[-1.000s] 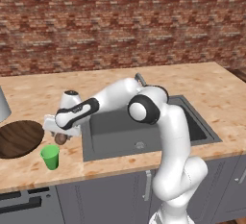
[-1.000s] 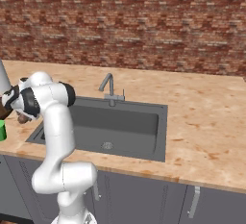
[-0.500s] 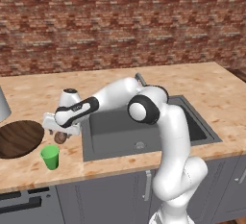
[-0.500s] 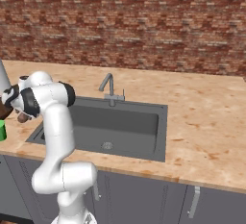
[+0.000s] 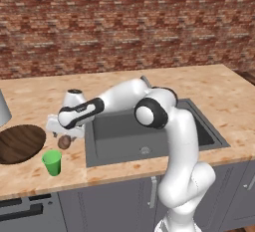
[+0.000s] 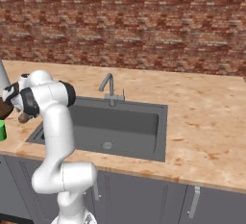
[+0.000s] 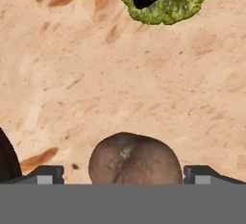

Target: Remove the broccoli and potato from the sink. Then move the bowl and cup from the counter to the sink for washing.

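Jaws now spread wider — potato (image 7: 135,158) (brown, roundish) lies between them, unpinched.

Red-brown brick wall (image 5: 124,22) runs behind the worktop; grey cabinets (image 6: 144,196) below; pale vessel (image 5: 3,107) at far-left edge.
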You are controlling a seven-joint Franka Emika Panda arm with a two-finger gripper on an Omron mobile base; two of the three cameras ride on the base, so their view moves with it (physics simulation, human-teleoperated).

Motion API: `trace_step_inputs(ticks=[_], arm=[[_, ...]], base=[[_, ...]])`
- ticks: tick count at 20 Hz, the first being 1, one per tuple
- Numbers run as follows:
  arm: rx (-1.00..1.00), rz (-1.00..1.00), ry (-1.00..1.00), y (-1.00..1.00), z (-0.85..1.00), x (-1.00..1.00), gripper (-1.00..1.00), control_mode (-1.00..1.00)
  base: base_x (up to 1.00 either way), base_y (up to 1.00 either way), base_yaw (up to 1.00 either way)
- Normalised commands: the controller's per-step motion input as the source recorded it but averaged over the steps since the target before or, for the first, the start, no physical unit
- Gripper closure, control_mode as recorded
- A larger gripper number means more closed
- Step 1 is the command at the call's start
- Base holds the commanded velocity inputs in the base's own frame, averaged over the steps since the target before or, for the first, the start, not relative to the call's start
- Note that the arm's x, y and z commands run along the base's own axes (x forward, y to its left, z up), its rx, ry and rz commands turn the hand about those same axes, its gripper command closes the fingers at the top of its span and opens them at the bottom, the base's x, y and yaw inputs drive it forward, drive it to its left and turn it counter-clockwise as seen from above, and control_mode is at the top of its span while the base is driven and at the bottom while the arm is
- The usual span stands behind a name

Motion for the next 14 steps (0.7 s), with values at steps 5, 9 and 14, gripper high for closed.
trace_step_inputs(ticks=[5,9,14], arm=[[0.0,-0.03,0.0,-0.12,0.17,0.0,-1.0,-1.0],[0.0,-0.01,0.0,-0.06,0.18,0.0,-1.0,-1.0],[0.0,0.0,0.0,-0.02,0.21,0.0,-1.0,-1.0]], base=[[0.0,0.0,0.0],[0.0,0.0,0.0],[0.0,0.0,0.0]])
